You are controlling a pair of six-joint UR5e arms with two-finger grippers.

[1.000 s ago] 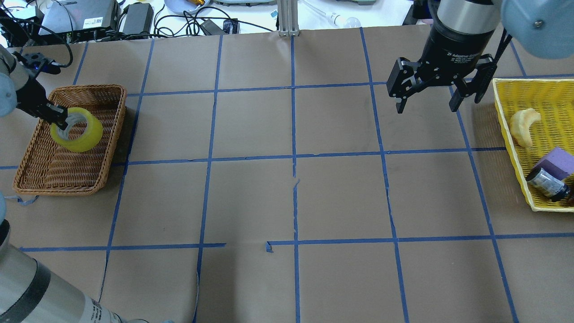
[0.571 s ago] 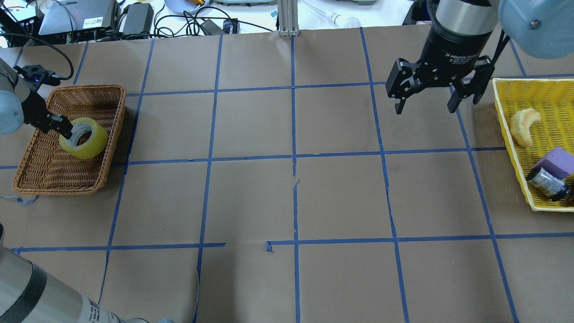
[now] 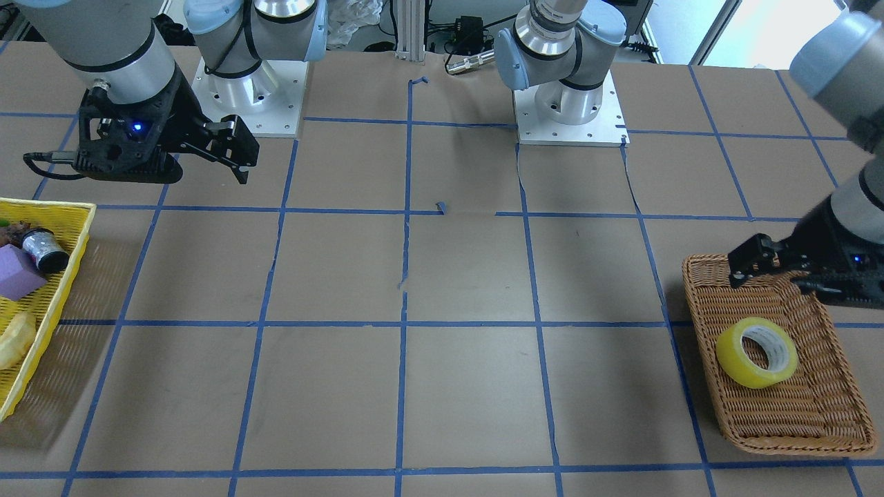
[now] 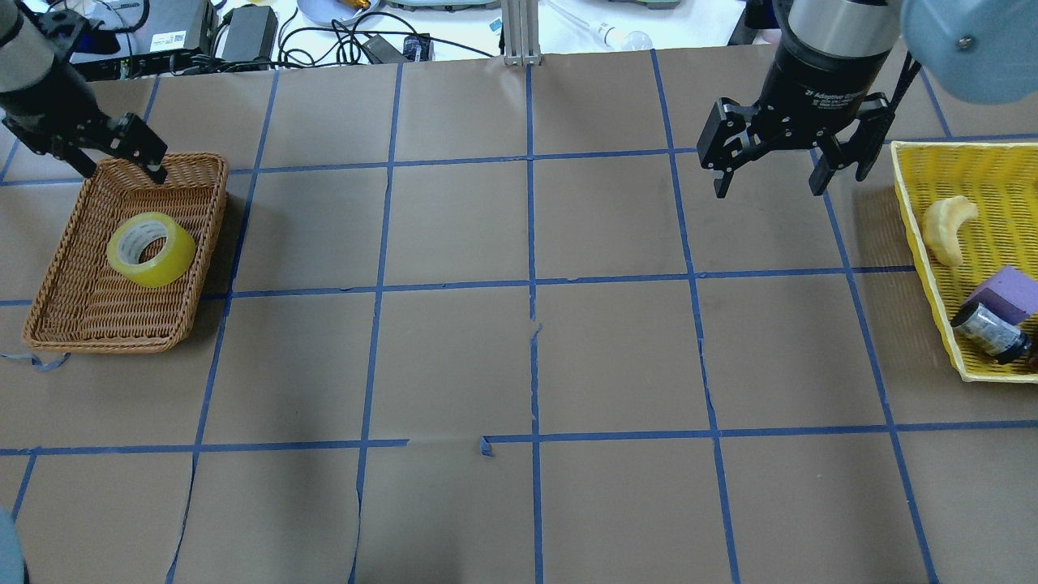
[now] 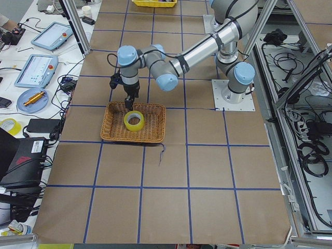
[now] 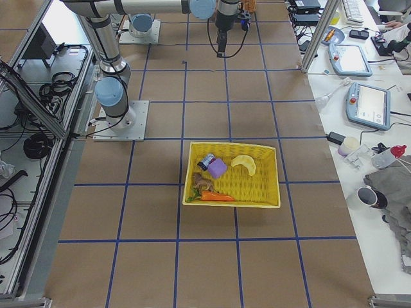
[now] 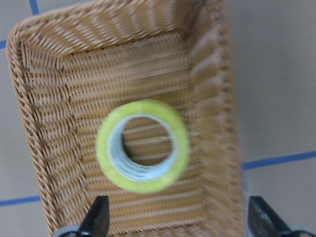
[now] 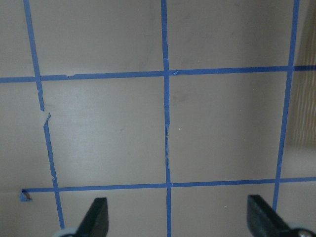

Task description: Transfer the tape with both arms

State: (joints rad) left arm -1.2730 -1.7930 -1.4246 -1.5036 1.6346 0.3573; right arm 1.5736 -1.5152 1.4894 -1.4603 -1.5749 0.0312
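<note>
Overhead exterior view, left to right: the left arm's black two-finger gripper (image 4: 122,169) hangs above the far rim of the rectangular brown wicker basket (image 4: 209,235), jaws spread wide and holding nothing. The wide roll of glossy yellow packing tape (image 4: 152,249) lies flat on the basket floor, white core opening upward and clear of all four walls, well below the fingertips and not touching them. The left wrist view looks straight down on the roll with both fingertips spread wider than it, a pose that suits a vertical descent onto the roll as well as a retreat from it. Whether the roll awaits pick-up or has been delivered cannot be determined from this arrangement alone. The centre of the brown paper-covered table (image 4: 454,357), marked with a blue tape grid, lies between the arms and would suit a hand-over. The right arm's black two-finger gripper (image 4: 767,191) hovers over bare table, jaws open and empty. To its right, the yellow woven basket (image 4: 908,211) holds a pale curved piece (image 4: 945,227), a purple block (image 4: 1010,292) and a small silver-and-black cylinder (image 4: 989,331).
</note>
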